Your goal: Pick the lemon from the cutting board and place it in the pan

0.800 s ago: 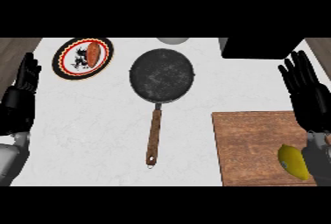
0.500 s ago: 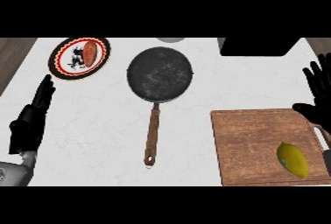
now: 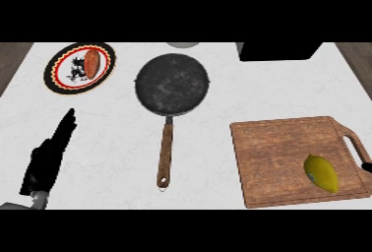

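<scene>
Yellow lemon (image 3: 320, 173) could roll off the board (image 3: 280, 147) if nudged; left hand (image 3: 47, 158) flat, empty; right hand (image 3: 365, 161) unclear

White veined counter (image 3: 283, 93), brown floor (image 3: 10, 61) beside.

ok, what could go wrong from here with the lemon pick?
1. The lemon is oval and lies by the near-right corner of the cutting board; a poor approach could roll it off.
2. The pan sits up and left of the board; the carry could clip its handle and shift it.
</scene>
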`<state>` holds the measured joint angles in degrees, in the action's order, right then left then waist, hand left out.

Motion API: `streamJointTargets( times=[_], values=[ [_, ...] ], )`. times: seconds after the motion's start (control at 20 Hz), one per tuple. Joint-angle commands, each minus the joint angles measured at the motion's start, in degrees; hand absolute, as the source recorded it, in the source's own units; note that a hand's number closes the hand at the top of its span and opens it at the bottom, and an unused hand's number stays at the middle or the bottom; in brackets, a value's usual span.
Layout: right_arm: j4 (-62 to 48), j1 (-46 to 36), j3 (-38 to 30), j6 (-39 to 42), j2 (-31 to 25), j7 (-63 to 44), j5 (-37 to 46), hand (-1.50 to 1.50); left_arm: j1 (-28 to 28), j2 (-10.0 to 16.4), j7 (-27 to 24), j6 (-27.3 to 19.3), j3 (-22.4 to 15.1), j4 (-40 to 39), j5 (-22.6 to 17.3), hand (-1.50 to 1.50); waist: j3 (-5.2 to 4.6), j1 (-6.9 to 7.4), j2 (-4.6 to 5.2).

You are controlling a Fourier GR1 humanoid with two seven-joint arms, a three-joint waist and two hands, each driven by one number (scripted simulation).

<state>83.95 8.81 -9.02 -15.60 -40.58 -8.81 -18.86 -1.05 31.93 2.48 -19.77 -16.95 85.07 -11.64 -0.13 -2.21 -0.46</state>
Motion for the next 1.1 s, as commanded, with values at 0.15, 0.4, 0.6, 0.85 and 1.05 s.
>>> streamJointTargets(
  times=[0.15, 0.4, 0.6, 0.85, 1.05],
  values=[
    [10.50, 12.15, -1.47, 8.86, -12.94, -6.76, 3.29, -1.50, 1.52, 1.18, 3.13, 0.90, -0.22, 4.00, 0.81, 0.00, 0.04, 0.85, 0.09],
    [12.67, 8.31, -0.83, 20.10, -20.15, -12.96, 0.28, -1.50, 5.80, -0.23, 2.29, -0.20, -2.18, 7.11, 2.59, 0.00, 0.06, 2.45, 0.21],
    [16.08, 5.21, 1.36, 25.16, -20.19, -17.52, -2.10, -1.50, 4.22, -2.42, 1.52, -0.27, -2.42, 3.59, 4.49, 0.00, 0.07, 2.38, 0.47],
    [16.08, -5.01, 4.54, 27.85, -22.03, -30.91, -3.13, -1.50, 1.80, -2.76, 1.33, 2.79, -0.35, 1.96, 4.06, 0.00, 0.07, 2.92, 0.65],
    [15.86, -11.38, 10.50, 28.15, -17.50, -37.47, -0.61, -1.50, 1.30, -4.51, 0.69, 3.32, 0.12, 0.94, 5.49, 0.00, 0.09, 3.02, 0.63]
  ],
)
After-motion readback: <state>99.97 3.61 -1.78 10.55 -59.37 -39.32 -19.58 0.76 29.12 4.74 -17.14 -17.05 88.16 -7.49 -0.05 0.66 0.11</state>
